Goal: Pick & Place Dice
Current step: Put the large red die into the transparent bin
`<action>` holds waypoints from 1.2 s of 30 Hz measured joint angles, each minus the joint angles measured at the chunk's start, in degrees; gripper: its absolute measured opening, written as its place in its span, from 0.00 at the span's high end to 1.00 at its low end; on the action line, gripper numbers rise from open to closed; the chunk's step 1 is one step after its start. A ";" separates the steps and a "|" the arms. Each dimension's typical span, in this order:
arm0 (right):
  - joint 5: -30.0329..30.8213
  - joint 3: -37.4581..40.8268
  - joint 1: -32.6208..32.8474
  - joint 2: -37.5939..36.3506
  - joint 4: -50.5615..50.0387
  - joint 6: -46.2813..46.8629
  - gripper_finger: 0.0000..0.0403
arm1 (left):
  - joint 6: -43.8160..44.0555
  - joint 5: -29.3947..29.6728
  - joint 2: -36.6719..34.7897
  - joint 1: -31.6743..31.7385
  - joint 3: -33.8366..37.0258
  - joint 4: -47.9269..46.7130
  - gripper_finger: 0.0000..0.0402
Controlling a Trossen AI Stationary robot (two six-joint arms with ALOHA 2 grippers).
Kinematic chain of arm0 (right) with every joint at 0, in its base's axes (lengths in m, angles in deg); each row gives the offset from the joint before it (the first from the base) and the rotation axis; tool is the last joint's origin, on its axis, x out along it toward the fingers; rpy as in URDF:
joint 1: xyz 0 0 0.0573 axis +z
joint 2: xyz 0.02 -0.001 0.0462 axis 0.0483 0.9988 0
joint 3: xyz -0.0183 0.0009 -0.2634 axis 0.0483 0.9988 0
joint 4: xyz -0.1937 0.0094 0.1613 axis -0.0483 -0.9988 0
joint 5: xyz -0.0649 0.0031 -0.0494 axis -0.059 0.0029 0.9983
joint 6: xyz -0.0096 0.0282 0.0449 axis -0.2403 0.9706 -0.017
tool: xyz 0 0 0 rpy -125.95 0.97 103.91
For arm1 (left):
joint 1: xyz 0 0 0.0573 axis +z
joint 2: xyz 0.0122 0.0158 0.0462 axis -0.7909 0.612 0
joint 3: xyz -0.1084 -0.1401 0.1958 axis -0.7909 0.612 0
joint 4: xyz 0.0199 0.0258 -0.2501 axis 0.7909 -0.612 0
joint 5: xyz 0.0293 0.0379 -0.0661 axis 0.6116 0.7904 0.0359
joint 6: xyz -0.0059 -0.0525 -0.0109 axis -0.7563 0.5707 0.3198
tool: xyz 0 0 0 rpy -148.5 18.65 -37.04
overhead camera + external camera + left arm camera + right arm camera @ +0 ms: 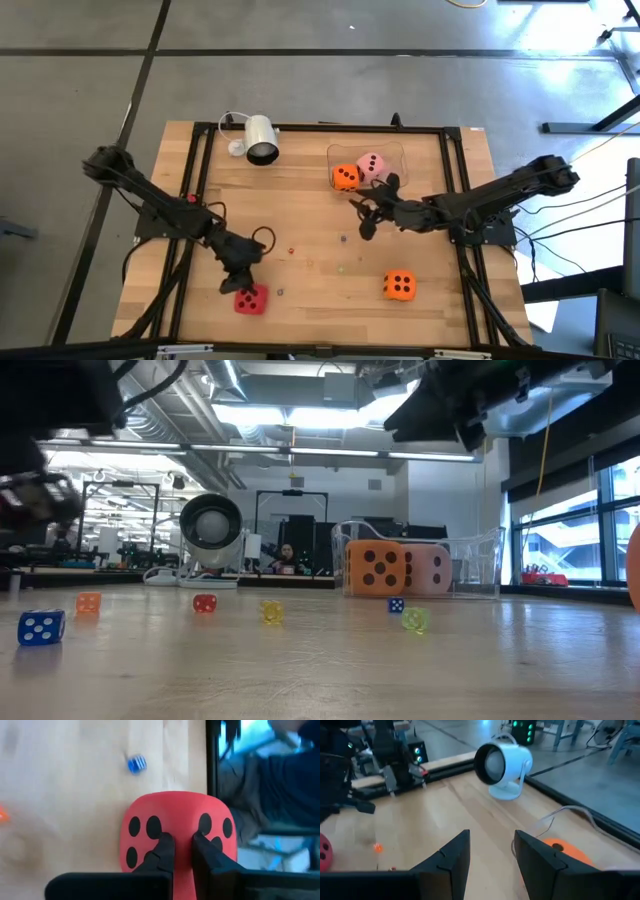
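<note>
The red die (250,299) lies near the table's near edge, left of centre, and my left gripper (243,286) comes down on it from above, shut on it (183,845). One orange die (345,177) and the pale pink die (372,165) sit inside a clear container (398,152) at the far side. In the low view they are the orange die (377,568) and the pink die (430,570). The second orange die (400,286) rests on the table at near right. My right gripper (364,216) hovers open just near of the container (492,845), touching nothing. My left gripper pinches the red die between its two fingers (162,851) at the raised ridge where two pip faces meet (181,827). The fingers come from above, pointing down. Whether the die still rests on the wood or is lifted, I cannot tell.
A white cylindrical lamp (260,140) stands at the far left of the table (300,200). Several tiny coloured dice are scattered mid-table, among them a blue one (40,626) and a yellow one (271,611). A black frame rims the table.
</note>
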 joint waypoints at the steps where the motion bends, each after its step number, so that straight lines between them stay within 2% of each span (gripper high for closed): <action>1: 0.95 0.00 0.46 -0.58 -0.02 -0.08 0.62 | -0.21 1.16 -0.92 0.01 0.02 0.14 0.97; 6: 5.21 0.01 2.59 -5.60 1.07 -4.97 0.62 | -2.60 7.21 -4.87 0.01 -0.02 1.40 0.97; 12: 5.21 -0.58 4.34 -13.16 3.06 -10.45 0.62 | -8.52 17.95 -8.37 0.01 -0.05 7.18 0.97; 18: -0.87 -1.44 4.89 -15.54 4.78 -12.06 0.62 | -20.57 33.59 -9.60 0.07 -0.11 16.36 0.97; 22: -4.88 -1.44 4.89 -15.52 5.77 -12.30 0.62 | -30.75 42.04 -9.60 1.70 -0.15 21.35 0.97; 27: -5.07 -1.44 4.89 -15.52 5.67 -12.31 0.62 | -42.28 50.85 -9.60 4.77 -0.16 28.56 0.97; 32: -5.09 -1.44 4.89 -15.52 5.68 -12.33 0.62 | -52.21 54.27 -9.60 9.66 -0.17 36.00 0.97; 34: -5.26 -1.44 4.89 -15.52 5.68 -12.32 0.62 | -54.45 53.13 -9.40 12.43 -0.17 39.06 0.97; 36: -5.27 -1.44 4.89 -15.50 5.68 -12.33 0.62 | -55.85 49.60 -8.65 15.97 -0.20 41.81 0.97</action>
